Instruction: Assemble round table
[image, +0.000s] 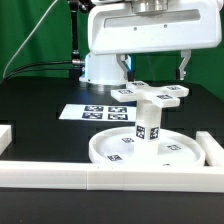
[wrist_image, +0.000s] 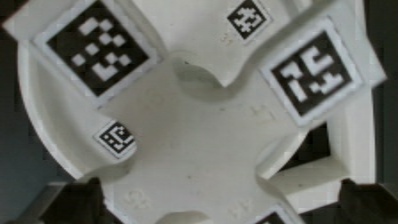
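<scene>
The pincer (image: 155, 71) hangs with its jaws wide apart over the cross-shaped piece (image: 150, 97), gripping nothing. That piece sits atop the upright leg (image: 146, 128), which stands on the round disc (image: 140, 152), near-centre on the bench (image: 40, 125).

Exterior view is bright and evenly lit; the white disc (image: 110, 148) nearly blows out against the dark tabletop (image: 40, 95). Wrist view: very close, soft, tags (wrist_image: 93, 47) on the cross piece (wrist_image: 196, 130) slightly blurred.

Marker board (image: 95, 111), white border rails (image: 100, 181)
</scene>
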